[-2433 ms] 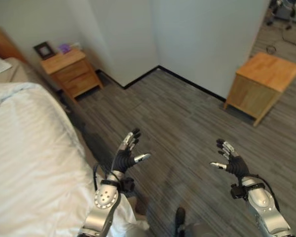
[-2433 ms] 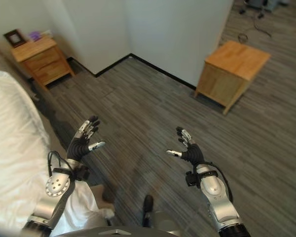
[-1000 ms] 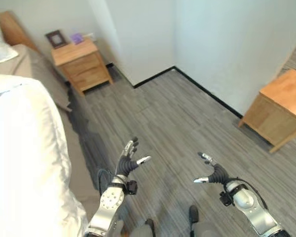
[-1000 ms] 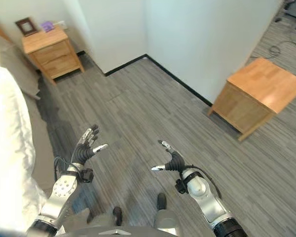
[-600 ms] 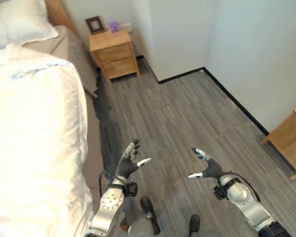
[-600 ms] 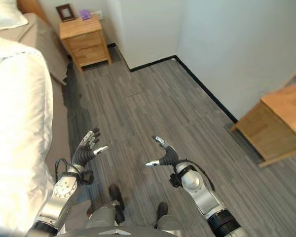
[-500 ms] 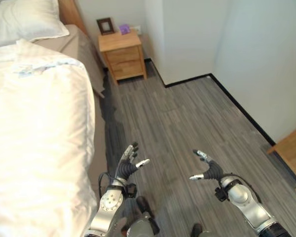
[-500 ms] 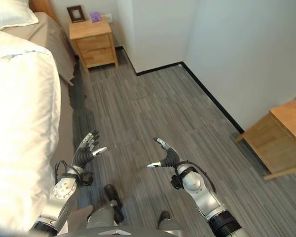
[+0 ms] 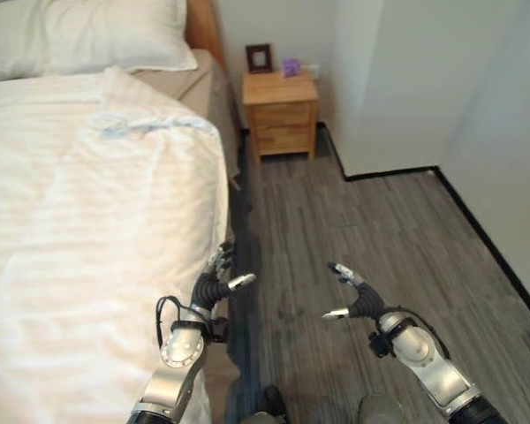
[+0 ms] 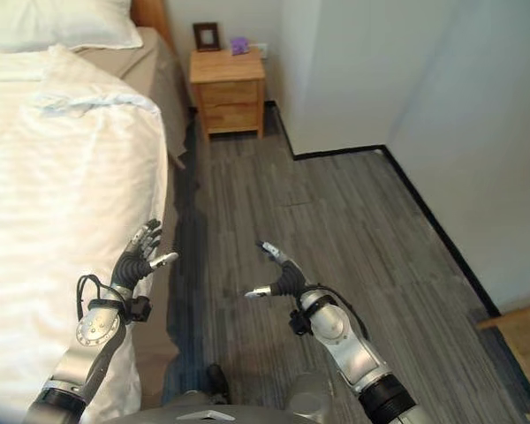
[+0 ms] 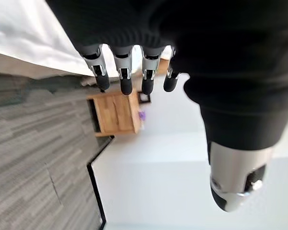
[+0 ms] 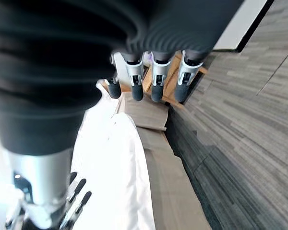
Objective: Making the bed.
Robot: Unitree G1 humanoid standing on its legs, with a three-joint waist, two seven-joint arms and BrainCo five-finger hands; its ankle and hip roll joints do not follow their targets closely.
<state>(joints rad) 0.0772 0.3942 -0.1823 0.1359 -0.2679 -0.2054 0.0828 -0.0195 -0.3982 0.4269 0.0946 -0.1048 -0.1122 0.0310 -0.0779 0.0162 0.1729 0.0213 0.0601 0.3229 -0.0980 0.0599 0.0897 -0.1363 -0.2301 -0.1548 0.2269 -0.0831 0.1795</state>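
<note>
Left hand point(image 9: 214, 287) and right hand point(image 9: 360, 302), fingers spread wide and holding nothing, hover beside the bed point(image 9: 214, 95). The white duvet point(image 9: 88, 221) lies rumpled towards the pillow point(image 9: 97, 35); a shallow pinch risks slipping off the cloth.

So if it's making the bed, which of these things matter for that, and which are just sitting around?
For the job:
- white duvet, its top edge rumpled
- pillow at the head
- beige sheet showing beside the duvet
- left hand and right hand, both open, holding nothing

Just sitting around:
- wooden nightstand
- picture frame on it
- small purple item
</note>
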